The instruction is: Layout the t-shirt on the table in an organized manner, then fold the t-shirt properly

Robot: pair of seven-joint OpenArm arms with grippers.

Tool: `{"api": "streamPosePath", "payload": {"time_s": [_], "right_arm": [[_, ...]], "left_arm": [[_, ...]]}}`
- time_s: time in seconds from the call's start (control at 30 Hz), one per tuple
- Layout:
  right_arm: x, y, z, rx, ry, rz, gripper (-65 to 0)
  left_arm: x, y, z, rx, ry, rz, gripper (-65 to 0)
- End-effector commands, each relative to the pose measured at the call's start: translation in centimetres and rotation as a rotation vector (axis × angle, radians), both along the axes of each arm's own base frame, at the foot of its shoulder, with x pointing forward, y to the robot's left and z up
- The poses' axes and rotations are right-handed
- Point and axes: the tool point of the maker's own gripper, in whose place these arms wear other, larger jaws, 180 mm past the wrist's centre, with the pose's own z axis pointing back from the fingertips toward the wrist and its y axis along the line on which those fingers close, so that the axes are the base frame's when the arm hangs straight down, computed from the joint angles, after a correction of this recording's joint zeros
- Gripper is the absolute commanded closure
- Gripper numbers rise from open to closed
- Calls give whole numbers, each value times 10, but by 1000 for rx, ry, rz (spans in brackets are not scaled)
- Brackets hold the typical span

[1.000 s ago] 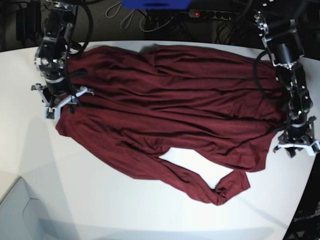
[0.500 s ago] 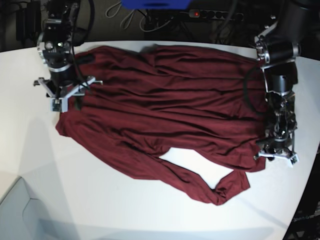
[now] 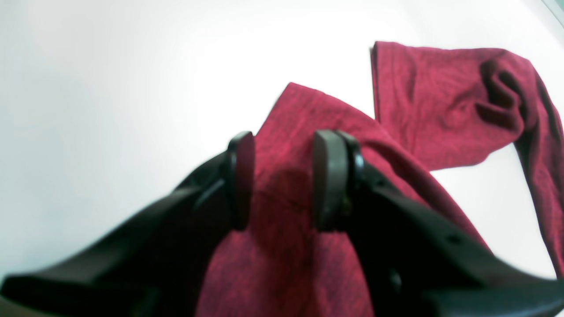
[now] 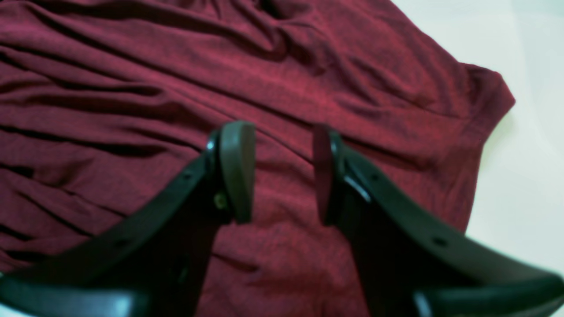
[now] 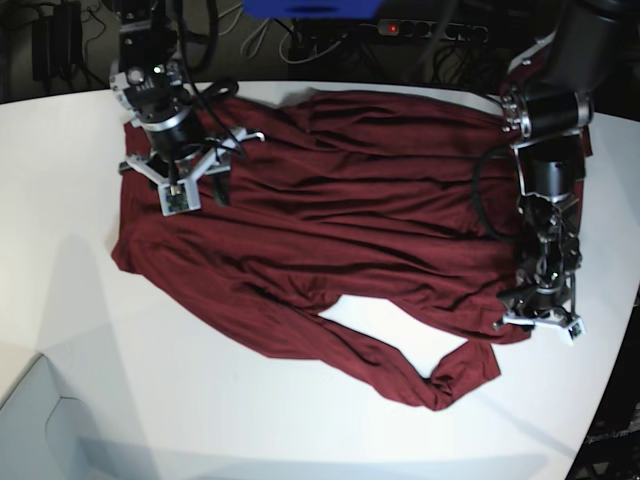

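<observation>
Maroon fabric of the t-shirt (image 5: pixel 340 210) lies spread and wrinkled across the white table (image 5: pixel 200 400), and I read no print, brand or label on it in any view.

1. Left gripper (image 3: pixel 282 180). In the left wrist view I see its two dark pads (image 3: pixel 328 176) standing apart with a clear gap. Shirt cloth lies below and between them, running back under the tool; I cannot tell whether the pads touch it. Ahead of the tool and to its right, a sleeve lies bunched on the table, and bare white tabletop (image 3: pixel 110 88) fills the area ahead and to the tool's left. In the base view this gripper (image 5: pixel 540 318) points down over the shirt's lower corner, just beside the cloth edge.

2. Right gripper (image 4: pixel 282 171). In the right wrist view I see its fingers (image 4: pixel 235 167) apart, nothing clamped between them. Folded, creased cloth fills the area below, ahead and to the tool's left. To the tool's right the shirt ends in a rounded corner, with bare table (image 4: pixel 524 176) beyond it. In the base view this gripper (image 5: pixel 180 170) stands over the shirt's opposite end, inside the cloth outline.

3. Markings. I find no legible writing on either gripper, the table or the objects past the table's far edge; a small red light (image 5: pixel 393 27) shows on a dark strip there.
</observation>
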Motion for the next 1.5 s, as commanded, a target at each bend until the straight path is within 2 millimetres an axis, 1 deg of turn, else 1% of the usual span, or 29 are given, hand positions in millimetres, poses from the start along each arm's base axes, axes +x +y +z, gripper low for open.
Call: {"api": "streamPosePath", "payload": {"time_s": [0.0, 0.1, 0.13, 0.27, 0.4, 0.43, 0.47, 0.5, 0.57, 0.63, 0.67, 0.7, 0.83, 0.9, 1.03, 1.1, 1.17, 1.23, 1.27, 1.33, 1.47], "right_arm": [[6, 1, 13, 8, -50, 2, -225], [6, -1, 13, 1, -50, 6, -225], [6, -1, 13, 1, -50, 6, -225], [5, -1, 12, 1, -49, 6, -225], [5, -4, 12, -12, -49, 11, -225], [5, -4, 12, -12, -49, 11, -225], [5, -4, 13, -12, -50, 11, -225], [6, -4, 13, -12, -52, 11, -225], [6, -4, 13, -12, -52, 11, -225], [7, -4, 13, -12, -53, 11, -225], [8, -4, 14, -12, -56, 11, -225], [8, -4, 13, -12, -55, 11, -225], [8, -5, 13, -14, -55, 10, -225], [9, -5, 13, -14, -57, 10, -225], [10, -7, 14, -28, -60, 16, -225], [12, -7, 16, -25, -66, 15, -225], [12, -7, 16, -25, -67, 15, -225], [13, -7, 17, -25, -69, 15, -225], [13, -7, 16, -26, -67, 14, -225], [13, -7, 17, -26, -69, 15, -225], [13, -4, 19, -20, -76, 22, -225]], "left_arm": [[12, 9, 20, 20, -51, 8, -221], [-2, 10, -7, -1, 17, 22, -221], [-5, 11, -11, 2, 24, 27, -221], [-11, 17, -19, 40, -19, 63, -221], [-16, 17, -27, 42, -7, 73, -216], [-16, 18, -26, 43, -10, 72, -203], [-16, 18, -26, 43, -10, 72, -177], [-16, 18, -26, 43, -10, 72, -136], [-15, 19, -25, 44, -12, 73, -12], [-15, 19, -24, 45, -13, 73, 0], [-13, 21, -21, 49, -21, 74, -16], [-10, 21, -15, 54, -38, 72, -5], [7, 24, 21, 81, -128, 64, -1], [15, 21, 37, 63, -140, 47, -1], [30, 15, 80, 64, -199, 9, -1], [35, 13, 96, 81, -237, -1, -1], [39, 11, 104, 84, -256, -4, -1], [51, 10, 125, 84, -295, -4, -1], [54, 10, 128, 80, -298, -2, -1], [59, 4, 120, 55, -279, -3, -1], [70, -1, 120, 27, -268, -1, -1]]}}
